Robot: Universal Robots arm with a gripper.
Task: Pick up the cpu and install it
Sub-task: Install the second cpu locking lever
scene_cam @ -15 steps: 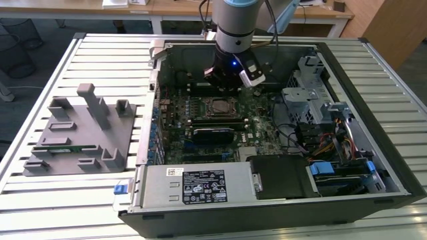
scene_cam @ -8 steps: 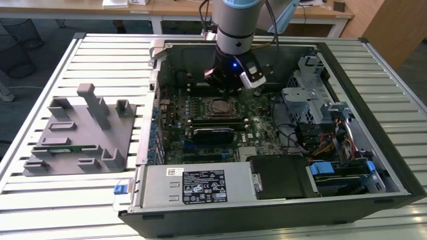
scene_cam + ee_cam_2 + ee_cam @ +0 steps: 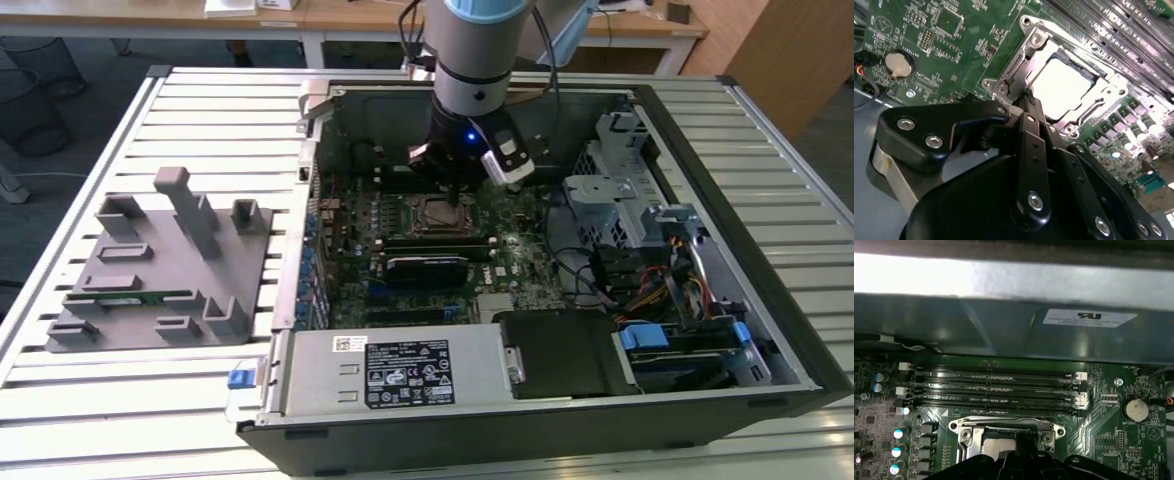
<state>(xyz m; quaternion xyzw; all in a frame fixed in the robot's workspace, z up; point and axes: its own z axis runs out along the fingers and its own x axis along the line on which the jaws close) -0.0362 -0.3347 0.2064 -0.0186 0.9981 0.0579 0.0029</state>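
An open computer case (image 3: 667,250) lies on its side on a slatted metal tabletop (image 3: 200,110), filling the centre and right of the exterior view. The arm (image 3: 474,50) comes down from the top centre of that frame into the case, and its hand (image 3: 461,170) hangs low over the green motherboard (image 3: 527,250), just above the metal-framed socket (image 3: 441,213) in the middle of the board.

In the second wrist view the black linkages of the hand (image 3: 1026,100) rise from the lower part of the frame, and the fingers come together to a narrow tip at the near edge of the socket (image 3: 1019,65). They look closed with nothing between them. The cpu (image 3: 1064,87) lies flat inside the socket frame, its bright silver top facing up, in the upper centre-right of that frame. A round coin battery (image 3: 900,63) sits on the board at the upper left.

In the first wrist view the cpu (image 3: 996,446) shows as a pale patch inside the socket frame (image 3: 966,432) at the bottom centre, partly hidden by the dark hand (image 3: 1019,462). Four long memory slots (image 3: 999,387) run across the board above it, and the grey case wall (image 3: 1004,335) fills the upper half.

At the exterior view's left, well apart from the case, a grey parts holder (image 3: 160,270) stands on the tabletop, with a thin green memory stick (image 3: 134,297) lying in it.
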